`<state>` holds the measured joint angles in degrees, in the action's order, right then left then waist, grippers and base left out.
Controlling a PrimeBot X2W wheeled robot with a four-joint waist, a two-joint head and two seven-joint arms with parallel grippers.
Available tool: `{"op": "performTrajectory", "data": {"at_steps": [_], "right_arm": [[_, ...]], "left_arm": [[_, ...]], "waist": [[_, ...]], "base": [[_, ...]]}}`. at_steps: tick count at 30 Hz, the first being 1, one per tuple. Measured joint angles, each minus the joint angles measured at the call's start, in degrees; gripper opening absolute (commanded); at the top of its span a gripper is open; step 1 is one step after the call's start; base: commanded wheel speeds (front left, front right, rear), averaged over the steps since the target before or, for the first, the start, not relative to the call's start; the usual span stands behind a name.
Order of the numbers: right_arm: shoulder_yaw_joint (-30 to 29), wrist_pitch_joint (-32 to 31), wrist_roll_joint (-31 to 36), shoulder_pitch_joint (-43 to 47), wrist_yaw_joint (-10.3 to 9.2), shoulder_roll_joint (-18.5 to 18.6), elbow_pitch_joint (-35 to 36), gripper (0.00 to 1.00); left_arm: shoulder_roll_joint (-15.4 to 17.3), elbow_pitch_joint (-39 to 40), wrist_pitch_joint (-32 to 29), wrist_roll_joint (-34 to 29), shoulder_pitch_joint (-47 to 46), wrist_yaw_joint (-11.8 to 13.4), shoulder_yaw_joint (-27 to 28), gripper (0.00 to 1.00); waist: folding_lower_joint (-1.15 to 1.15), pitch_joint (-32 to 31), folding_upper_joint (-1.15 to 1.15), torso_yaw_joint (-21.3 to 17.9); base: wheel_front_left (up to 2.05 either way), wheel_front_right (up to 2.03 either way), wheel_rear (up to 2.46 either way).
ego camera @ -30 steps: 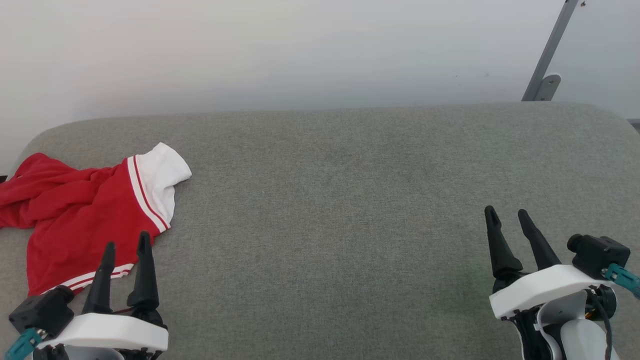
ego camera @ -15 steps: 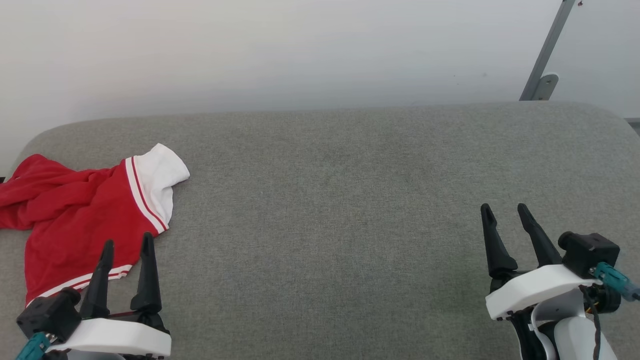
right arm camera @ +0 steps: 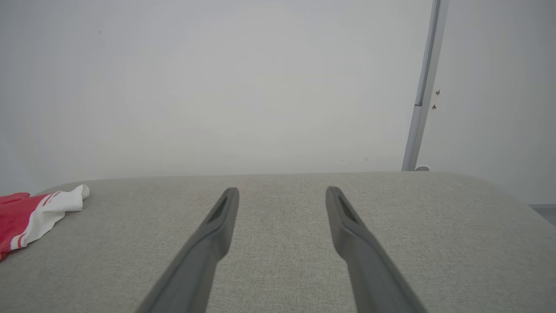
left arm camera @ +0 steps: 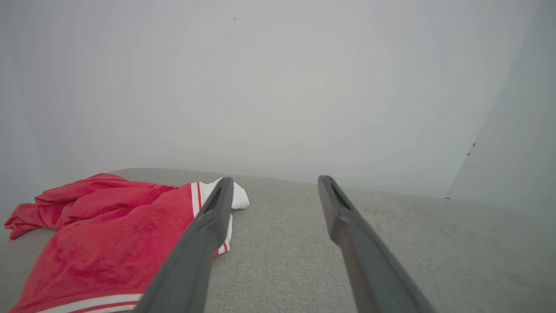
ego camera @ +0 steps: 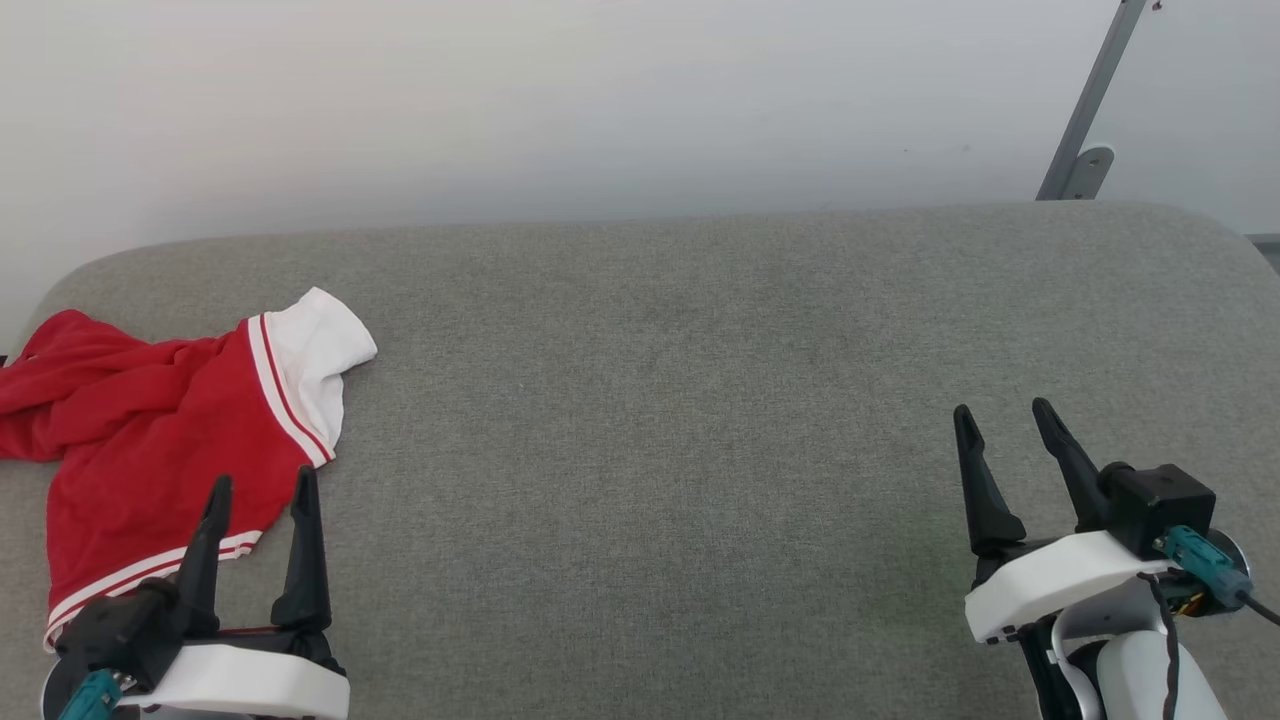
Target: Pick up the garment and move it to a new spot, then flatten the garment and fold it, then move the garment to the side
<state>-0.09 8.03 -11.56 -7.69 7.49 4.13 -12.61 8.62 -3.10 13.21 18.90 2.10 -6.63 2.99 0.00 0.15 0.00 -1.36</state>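
Note:
The garment (ego camera: 150,440) lies crumpled at the far left of the grey cushioned surface (ego camera: 680,400), red with one white cuff pointing back right and a striped hem toward the front. My left gripper (ego camera: 262,486) stands open at the lower left, its fingertips over the garment's near right edge, nothing between them. In the left wrist view the garment (left arm camera: 108,234) spreads to the left of the open left gripper (left arm camera: 273,180). My right gripper (ego camera: 998,412) is open at the lower right, far from the cloth. The right wrist view shows the garment (right arm camera: 26,217) at the far left edge.
A pale wall (ego camera: 600,100) rises behind the cushioned surface. A grey metal post (ego camera: 1085,110) with a bracket stands at the back right. The surface's rounded back edge runs across the head view, with bare grey fabric between the two grippers.
The left gripper has drawn slightly lower and to the right in the head view. The right gripper has shifted a little up and to the left. The garment lies as before.

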Motion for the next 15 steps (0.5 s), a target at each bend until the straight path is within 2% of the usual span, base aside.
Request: {"op": "performTrajectory", "data": {"at_steps": [15], "right_arm": [[0.49,1.11,6.87,-0.23,0.01,-0.02,0.8,1.0]], "left_arm": [[0.69,0.48,1.52,-4.52,0.44,-0.45,-0.56,1.0]], "waist": [[0.0,-0.11,0.0,-0.19]], "base": [[0.0,0.0,0.0]]}}
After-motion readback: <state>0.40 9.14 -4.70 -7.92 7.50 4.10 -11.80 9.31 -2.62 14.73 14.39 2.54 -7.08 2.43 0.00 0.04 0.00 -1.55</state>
